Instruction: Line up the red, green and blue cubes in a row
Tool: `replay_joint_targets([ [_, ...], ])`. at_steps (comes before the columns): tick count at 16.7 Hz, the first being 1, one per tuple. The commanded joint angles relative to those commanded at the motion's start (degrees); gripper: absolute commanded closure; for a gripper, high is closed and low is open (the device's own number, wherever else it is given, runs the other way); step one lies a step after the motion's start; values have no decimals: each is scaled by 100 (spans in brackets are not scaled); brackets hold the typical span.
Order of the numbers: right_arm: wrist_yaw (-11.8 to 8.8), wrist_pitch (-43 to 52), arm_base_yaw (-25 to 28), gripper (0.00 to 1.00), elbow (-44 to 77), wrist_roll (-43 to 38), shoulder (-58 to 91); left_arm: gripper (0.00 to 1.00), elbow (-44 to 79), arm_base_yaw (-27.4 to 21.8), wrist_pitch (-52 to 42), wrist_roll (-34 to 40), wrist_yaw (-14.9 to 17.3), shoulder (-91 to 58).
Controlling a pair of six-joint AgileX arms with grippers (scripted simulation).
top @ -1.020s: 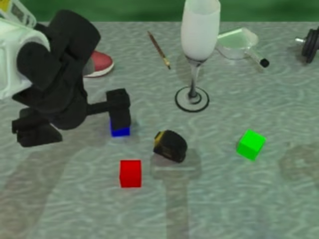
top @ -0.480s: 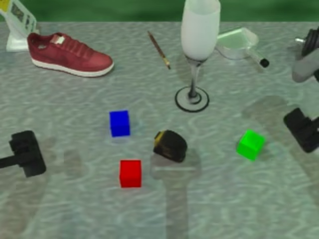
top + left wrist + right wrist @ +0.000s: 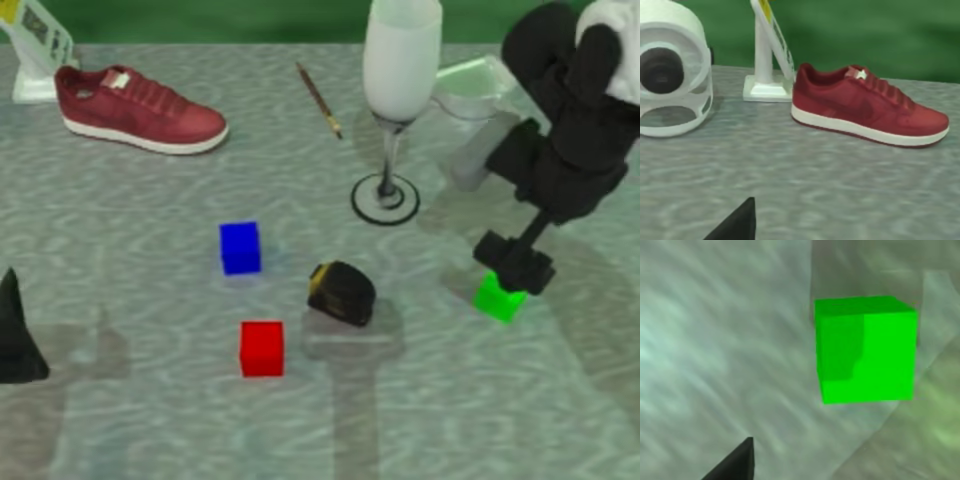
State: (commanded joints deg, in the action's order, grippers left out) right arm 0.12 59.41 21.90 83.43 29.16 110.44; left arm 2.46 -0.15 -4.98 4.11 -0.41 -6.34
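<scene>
Right arm reaching in from the far right corner, angled down toward the table's right side, its right gripper (image 3: pixel 514 262) low over the surface, fingers pointing down. Left arm pulled back to the left edge, only the dark tip of the left gripper (image 3: pixel 18 335) showing there.

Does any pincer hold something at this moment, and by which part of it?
Nothing is held. The right pincer hovers over the green cube, which sits free on the table. The left pincer is parked at the left edge.
</scene>
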Motion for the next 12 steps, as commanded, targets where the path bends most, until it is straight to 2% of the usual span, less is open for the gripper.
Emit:
replay_joint_targets([
  [4, -3, 298, 122, 0, 521, 165, 577, 0, -243, 128, 489, -404, 40, 622],
  [12, -2, 62, 114, 0, 354, 172, 668, 0, -246, 130, 498, -411, 41, 634],
])
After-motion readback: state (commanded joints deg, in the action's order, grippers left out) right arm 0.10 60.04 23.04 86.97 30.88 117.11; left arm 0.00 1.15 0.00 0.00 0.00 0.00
